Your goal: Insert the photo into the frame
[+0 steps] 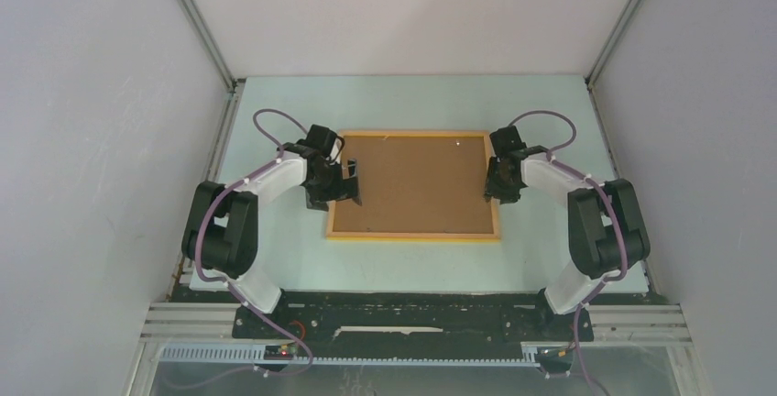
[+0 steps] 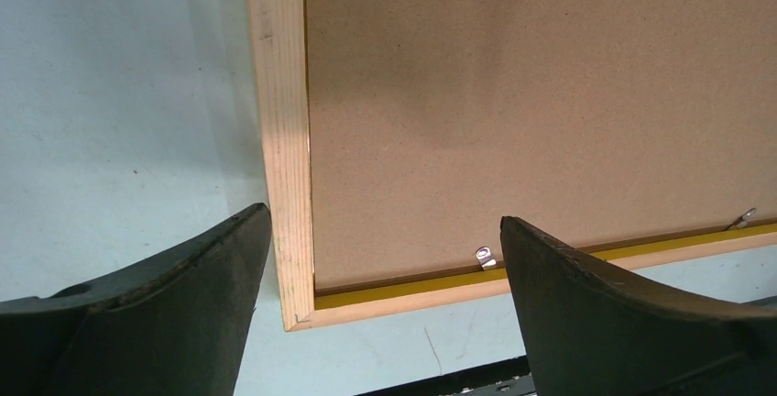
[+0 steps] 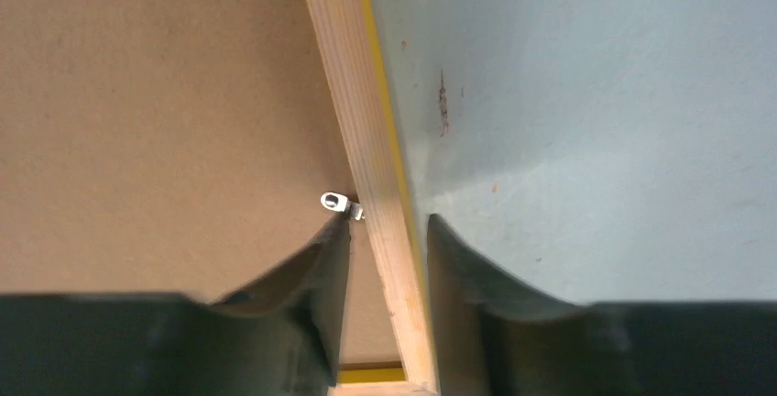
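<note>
From above, we see the frame (image 1: 412,234) lying flat in the middle of the table (image 1: 412,103), its long axis running from left to right, with the brown backing sheet (image 1: 417,181) inside its rails. The left gripper (image 1: 337,185) is at the left short rail and the right gripper (image 1: 500,185) is at the right short rail, so each arm is nearer to its own end. We cannot find the photo in any view, and we cannot tell if it lies under the backing sheet. At the left wrist, the left gripper (image 2: 385,220) is spread wide. Its jaws stand on both sides of the near corner of the frame (image 2: 284,139), above it and holding nothing. A small metal tab (image 2: 484,256) sits on the near rail between the jaws. At the right wrist, the right gripper (image 3: 388,222) has only a narrow gap, and the pale rail of the frame (image 3: 357,93) passes through this gap. Another tab (image 3: 333,201) is just at the tip of the inner finger (image 3: 316,277). We cannot tell if these fingers really press the rail or only stand around it. In our judgement, the next move depends on these tabs, because they hold the backing sheet closed.
</note>
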Tool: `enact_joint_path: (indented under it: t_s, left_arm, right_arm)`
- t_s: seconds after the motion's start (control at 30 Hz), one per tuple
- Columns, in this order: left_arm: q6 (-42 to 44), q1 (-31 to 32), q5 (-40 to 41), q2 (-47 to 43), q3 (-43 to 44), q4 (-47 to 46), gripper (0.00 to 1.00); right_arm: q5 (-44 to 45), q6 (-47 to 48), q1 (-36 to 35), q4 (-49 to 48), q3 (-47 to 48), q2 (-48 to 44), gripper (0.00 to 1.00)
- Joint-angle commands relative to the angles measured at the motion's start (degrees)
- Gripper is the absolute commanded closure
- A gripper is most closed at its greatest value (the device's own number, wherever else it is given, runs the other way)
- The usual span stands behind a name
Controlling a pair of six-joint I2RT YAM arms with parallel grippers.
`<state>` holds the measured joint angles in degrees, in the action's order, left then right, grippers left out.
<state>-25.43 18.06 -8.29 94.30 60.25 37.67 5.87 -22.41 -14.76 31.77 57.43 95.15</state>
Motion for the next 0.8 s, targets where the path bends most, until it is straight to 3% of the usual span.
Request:
enact_joint_path:
  t_s: [0.0, 0.03, 0.1, 0.2, 0.33, 0.57, 0.7, 0.77]
  left_arm:
    - [0.6, -0.2, -0.7, -3.1, 1.7, -0.7, 0.0]
    - [0.5, -0.2, 0.2, -3.9, 1.6, -0.8, 0.0]
    - [0.1, -0.6, 1.3, -5.1, 1.9, -0.5, 0.0]
    - [-2.4, -2.1, 0.1, -5.5, 2.1, -0.6, 0.0]
    - [-6.9, -3.7, 1.4, -4.5, 0.4, -2.0, 0.0]
    - [-11.1, -5.8, 0.1, 3.9, 3.9, -3.4, 0.02]
    - [-11.7, -5.9, -2.8, 10.0, 8.8, -3.3, 0.07]
    - [-12.2, -5.9, -2.8, 11.5, 11.1, -3.7, 0.07]
  right_arm:
    - [1.0, 0.4, -0.5, -1.7, 0.0, -5.2, 0.4]
    - [1.0, 0.8, -0.1, -2.8, 0.0, -5.8, 0.29]
    - [-0.6, 0.4, 1.5, -4.2, 0.9, -5.9, 0.19]
    - [-5.3, -1.0, 4.2, -5.7, 2.7, -3.0, 0.16]
    - [-5.3, -1.4, 4.7, -5.8, 5.2, 2.0, 0.16]
    - [-5.3, -3.2, 4.2, -4.2, 5.7, 6.1, 0.35]
    - [-11.5, -3.8, 3.0, -3.9, 1.6, 4.1, 0.63]
    - [-16.4, -4.5, 1.4, -5.5, -2.6, 0.3, 0.68]
